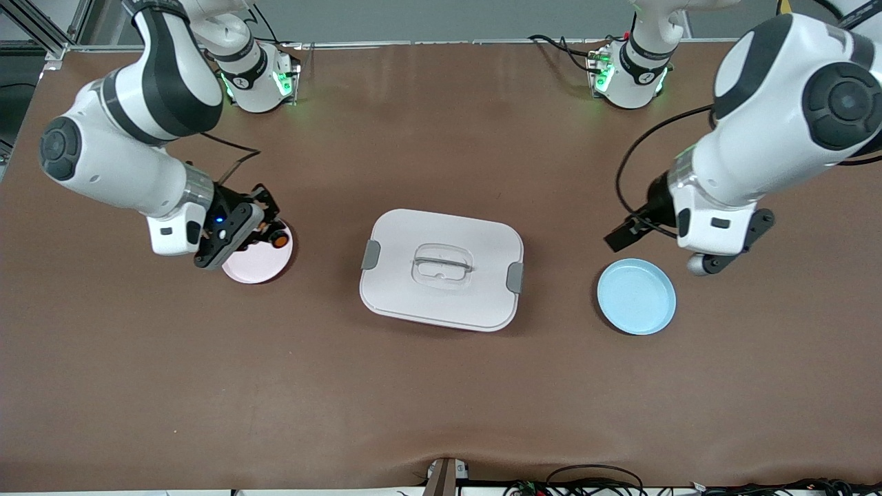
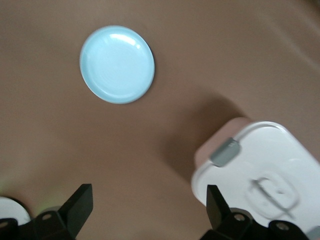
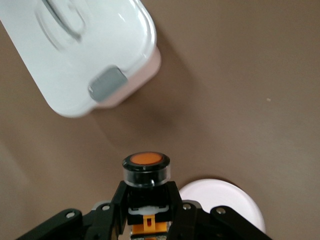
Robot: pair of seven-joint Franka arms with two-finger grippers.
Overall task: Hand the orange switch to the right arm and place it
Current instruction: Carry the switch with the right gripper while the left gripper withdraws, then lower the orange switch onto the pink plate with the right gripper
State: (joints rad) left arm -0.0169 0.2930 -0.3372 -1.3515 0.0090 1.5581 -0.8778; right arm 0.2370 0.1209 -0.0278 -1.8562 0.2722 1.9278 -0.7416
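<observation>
Your right tool [image 1: 265, 224] already grips the orange switch [image 3: 146, 172] over the pink plate [image 1: 256, 265]; only placing remains, left tool [image 2: 150, 212] spread, moving away.

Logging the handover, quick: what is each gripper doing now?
Left gripper: open, empty, near the blue plate.
Right gripper: shut on the orange switch, over the pink plate.

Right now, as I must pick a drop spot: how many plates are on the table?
2. A pink plate lies toward the right arm's end, under the right gripper. A blue plate lies toward the left arm's end, near the left gripper.
</observation>
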